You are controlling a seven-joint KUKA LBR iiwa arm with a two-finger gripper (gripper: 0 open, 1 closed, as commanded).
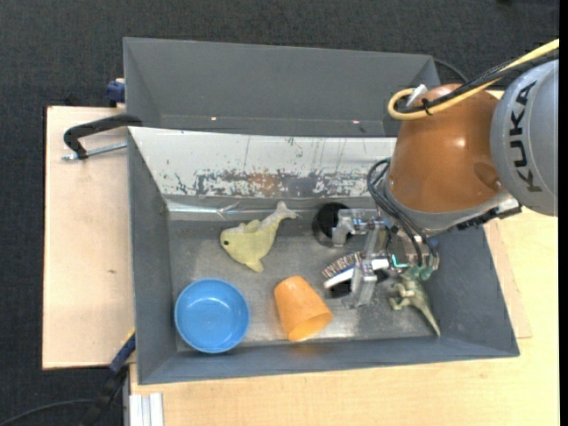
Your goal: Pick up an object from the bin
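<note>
Two things flank hand (pixel 359 282), low over floor of bin (pixel 146 264), right of middle — orange cup (pixel 300 307) just left, small green toy lizard (pixel 415 300) just right, its long axis slanting toward near right corner. Hand's opening — cannot tell. Nothing seen held.

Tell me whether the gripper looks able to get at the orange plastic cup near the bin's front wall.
Probably yes. The orange plastic cup lies uncovered right beside the gripper, with a striped object lying partly between them; the blue round bowl sits apart on the cup's other side.
</note>
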